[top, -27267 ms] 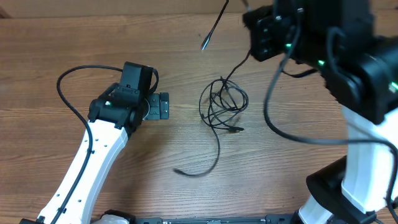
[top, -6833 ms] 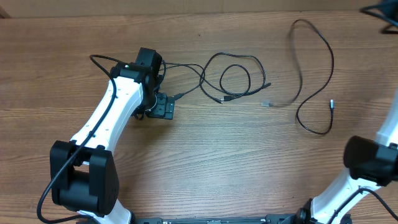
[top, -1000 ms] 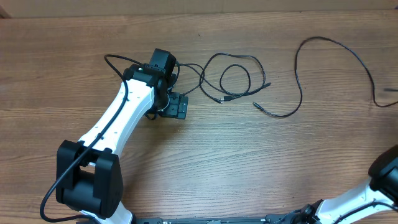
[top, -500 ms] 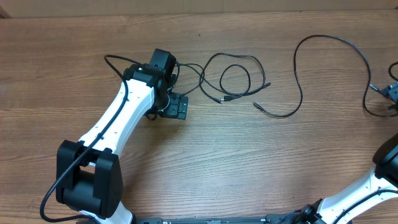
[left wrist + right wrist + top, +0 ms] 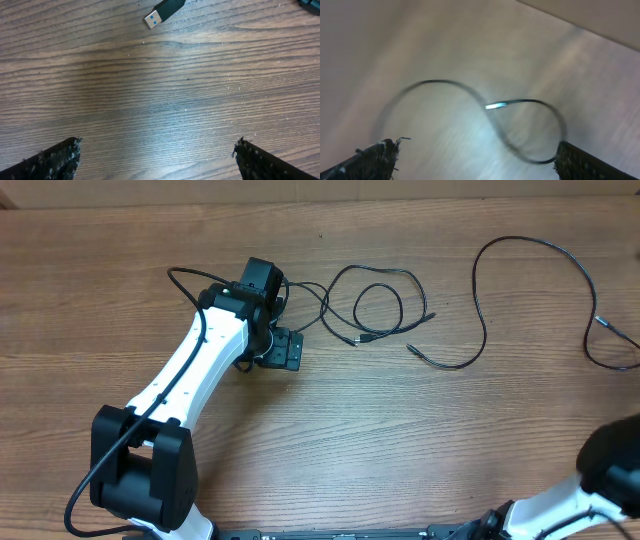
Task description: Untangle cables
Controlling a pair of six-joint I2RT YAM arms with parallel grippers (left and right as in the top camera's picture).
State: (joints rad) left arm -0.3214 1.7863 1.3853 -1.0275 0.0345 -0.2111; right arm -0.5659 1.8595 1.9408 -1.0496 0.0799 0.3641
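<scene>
Wood-grain desk (image 5: 330,450), brown laminate with fine streaks, matte. Left arm (image 5: 190,390) is white-shelled with black joints, and its own thick black arm cable (image 5: 178,275) arches over it.

Left hand (image 5: 284,350) is spread wide, nothing between the fingers, bare desk under it. A looped cable (image 5: 378,305), thin, black and round-coiled, lies just past the left hand's tip, one strand running back beside the wrist. A long cable (image 5: 481,305) sits well apart from the left hand on the far side of the loop: one open wavy line with a small plug end nearest the loop. A silver-tipped end (image 5: 597,320) lies by the desk's right edge.

Left wrist view shows what overhead can't: a USB-A plug (image 5: 162,12), black shell with silver mouth and blue tongue, flat on the desk ahead of the fingers (image 5: 55,160), not touching. Finger pads are rough black foam.

Right hand (image 5: 482,160) is out of the overhead view. Its wrist view shows it spread wide and empty, raised over the desk. Below and ahead of it lies a thin cable (image 5: 440,82) in an S-curve, heavily blurred, bright tip mid-curve.
</scene>
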